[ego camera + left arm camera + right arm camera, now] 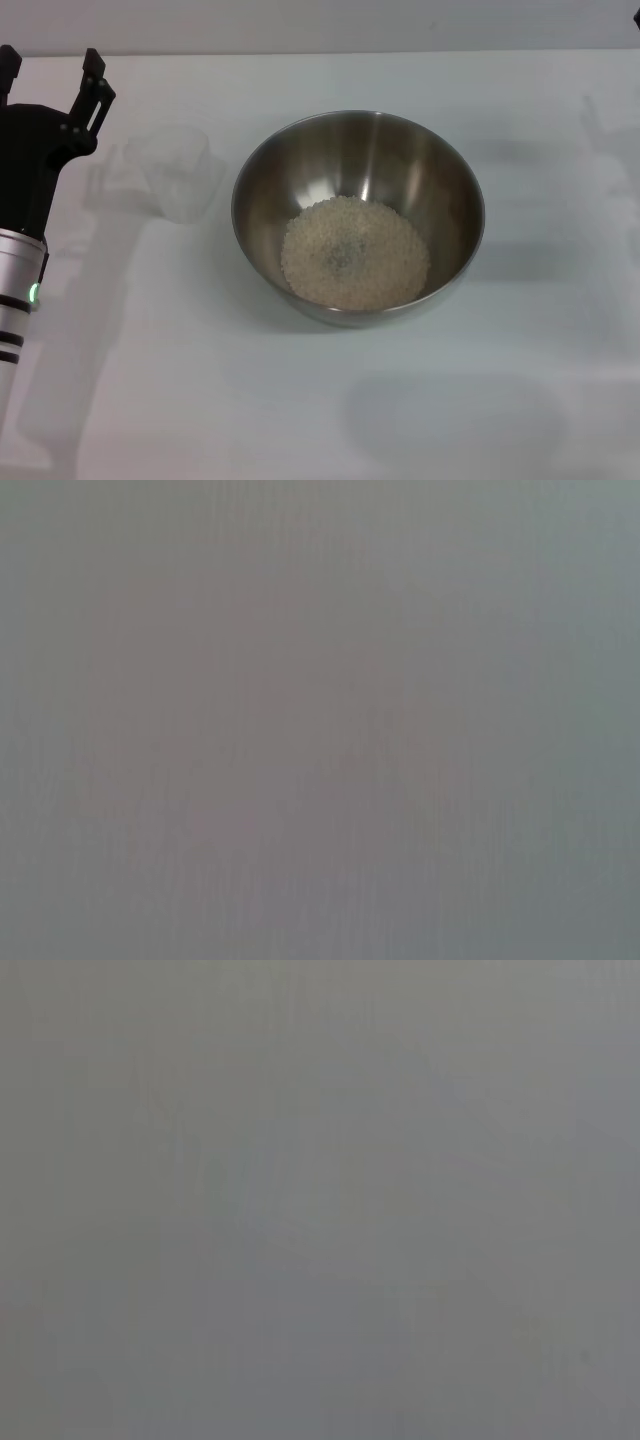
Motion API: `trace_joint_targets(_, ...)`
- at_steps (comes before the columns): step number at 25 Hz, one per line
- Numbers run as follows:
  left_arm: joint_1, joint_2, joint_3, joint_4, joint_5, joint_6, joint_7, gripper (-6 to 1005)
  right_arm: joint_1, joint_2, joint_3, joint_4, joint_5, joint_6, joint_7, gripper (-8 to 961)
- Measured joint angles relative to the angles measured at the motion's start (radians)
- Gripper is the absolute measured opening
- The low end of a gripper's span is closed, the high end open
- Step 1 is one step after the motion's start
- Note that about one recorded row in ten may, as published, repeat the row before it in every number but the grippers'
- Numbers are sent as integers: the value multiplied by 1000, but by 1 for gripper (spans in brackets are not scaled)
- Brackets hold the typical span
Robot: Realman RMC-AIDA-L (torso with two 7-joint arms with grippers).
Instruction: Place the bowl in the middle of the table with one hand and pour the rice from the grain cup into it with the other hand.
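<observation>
The stainless-steel bowl (358,215) stands near the middle of the white table (320,400). A pale mass of rice (354,252) lies in its bottom. The clear grain cup (180,170) stands upright and looks empty on the table, just left of the bowl. My left gripper (52,72) is open and empty at the far left, left of the cup and apart from it. My right gripper is out of view. Both wrist views show only plain grey.
The table's far edge (320,52) runs along the top of the head view. Faint shadows lie on the tabletop at the right and front.
</observation>
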Motion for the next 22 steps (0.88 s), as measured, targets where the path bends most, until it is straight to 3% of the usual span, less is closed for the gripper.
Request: trace_joint_targets(22, -8, 0, -1, -7, 8, 9, 9, 869, 22, 0, 0, -4, -3, 1, 4, 749)
